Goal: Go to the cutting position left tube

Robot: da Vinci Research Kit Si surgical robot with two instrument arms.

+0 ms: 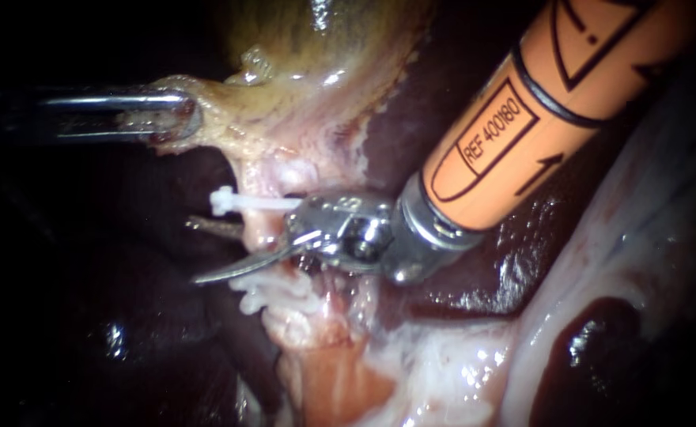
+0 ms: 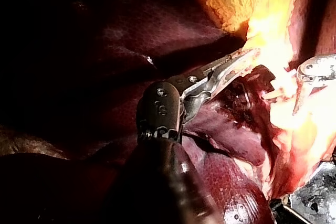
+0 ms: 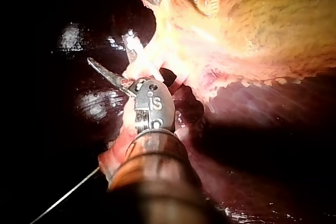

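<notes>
The tube [image 1: 267, 229] runs down the middle of the endoscope frame from the gallbladder [image 1: 300, 47]. It is pale, wet and thin. We judge it soft, slippery and easily torn, so we would hold it only through the tissue above it. At the upper left, our left instrument [image 1: 166, 115] is clenched on a fold at the gallbladder's edge. Our right instrument [image 1: 199, 251] comes in from the upper right. Its curved blades are parted and the tube seems to lie between them, just below a white clip [image 1: 241, 202]. We cannot tell whether this is the left tube. The dark liver [image 1: 474, 277] lies behind. No container shows.
</notes>
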